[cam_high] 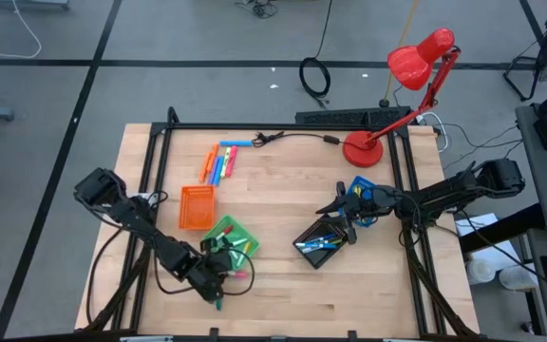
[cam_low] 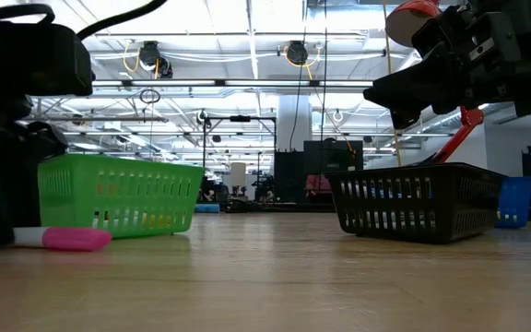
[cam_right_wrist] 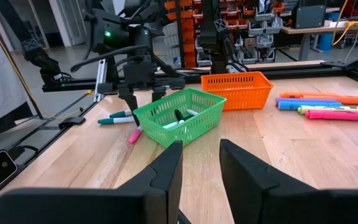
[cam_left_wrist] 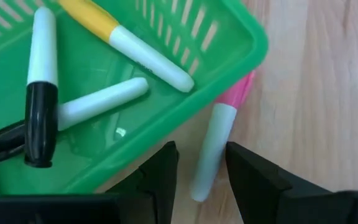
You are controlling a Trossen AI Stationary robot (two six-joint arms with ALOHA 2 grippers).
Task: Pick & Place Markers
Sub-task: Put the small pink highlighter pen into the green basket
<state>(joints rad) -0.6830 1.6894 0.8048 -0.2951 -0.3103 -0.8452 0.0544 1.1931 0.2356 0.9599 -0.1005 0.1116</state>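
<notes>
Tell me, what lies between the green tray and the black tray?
Only bare wooden tabletop; the low view shows nothing between the green tray and the black tray.

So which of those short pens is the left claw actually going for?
The pink-and-white marker lying on the wood just outside the green tray. The left gripper hangs open right over it; some other short markers lie inside that tray.

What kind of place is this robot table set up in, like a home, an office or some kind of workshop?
Most likely a large robotics lab or industrial workshop. The low view shows a high open ceiling with strip lights and hanging cables. The right wrist view shows shelving with orange parts bins and a workbench beyond the wooden table.
</notes>
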